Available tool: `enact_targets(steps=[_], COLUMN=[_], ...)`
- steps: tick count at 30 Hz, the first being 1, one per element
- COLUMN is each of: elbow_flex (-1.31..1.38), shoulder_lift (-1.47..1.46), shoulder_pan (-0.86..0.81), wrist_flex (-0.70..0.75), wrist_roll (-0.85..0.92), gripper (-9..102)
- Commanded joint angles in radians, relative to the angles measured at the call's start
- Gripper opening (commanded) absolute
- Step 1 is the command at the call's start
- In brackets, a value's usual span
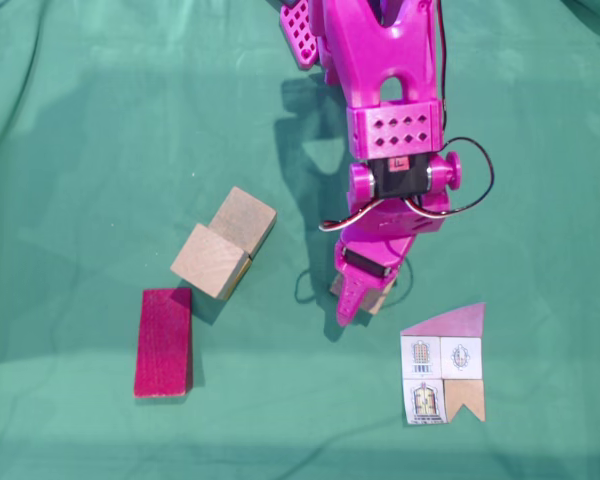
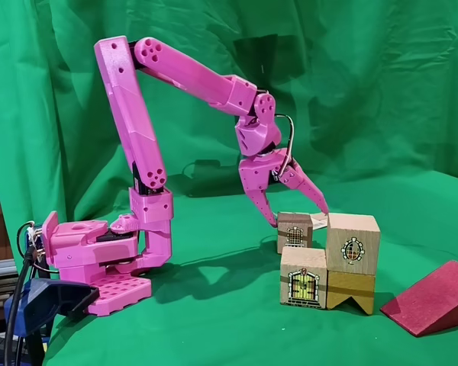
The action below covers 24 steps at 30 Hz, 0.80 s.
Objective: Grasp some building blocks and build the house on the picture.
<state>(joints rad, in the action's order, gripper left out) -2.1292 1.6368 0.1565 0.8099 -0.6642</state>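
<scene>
Jaws spread, the gripper (image 2: 298,216) is held over a window-printed wooden cube (image 2: 294,231) right of centre on the green-draped counter (image 2: 214,305). If closed off-centre, the cube may be twisted or shoved toward the picture card (image 1: 443,365) nearby.

open green cloth on the table (image 1: 80,120) all along the left and bottom of the top-down fixed view. obstacles there: two cubes (image 1: 225,243) touching each other, red slab (image 1: 163,342) just beside them, narrow gap between. gripper (image 1: 365,290) spread over a third cube (image 1: 375,295), near the card (image 1: 443,365). in the side fixed view, fingers (image 2: 309,191) straddle the rear block (image 2: 295,232); stacked blocks (image 2: 330,263) crowd close in front, red wedge (image 2: 435,297) to the right.
</scene>
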Motion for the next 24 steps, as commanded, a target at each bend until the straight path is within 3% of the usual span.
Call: enact_targets(steps=[1,15,24], elbow_flex=[0.041,0.040,0.040], shoulder_lift=[-0.009,-0.040,-0.040], shoulder_pan=[0.000,-0.006,-0.008], wrist_flex=[-0.011,-0.011,-0.011], wrist_roll=[-0.009,-0.011,-0.011], gripper=[40,39,32])
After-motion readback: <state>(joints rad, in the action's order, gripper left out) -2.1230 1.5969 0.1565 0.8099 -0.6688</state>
